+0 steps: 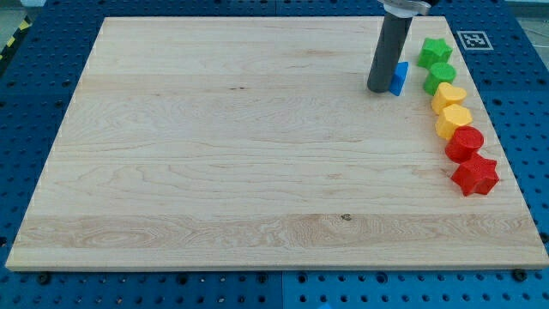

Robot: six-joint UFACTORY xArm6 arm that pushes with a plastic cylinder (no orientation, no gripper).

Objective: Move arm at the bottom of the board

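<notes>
a: where is my tip [378,89]?

b: far right on the wooden board [214,154], resting on the wood. no gripper here, just a bare rod holding nothing; a blue block [400,77] sits just beside it on the right, apparently touching.

a: what else is nearby?

b: a line down the right edge: green star [435,51], green block [439,77], two yellow blocks [448,95] [454,121], red block [465,142], red star [475,175].

a: any writing?

b: a black-and-white marker [473,39] at the far right corner, no readable words.
</notes>
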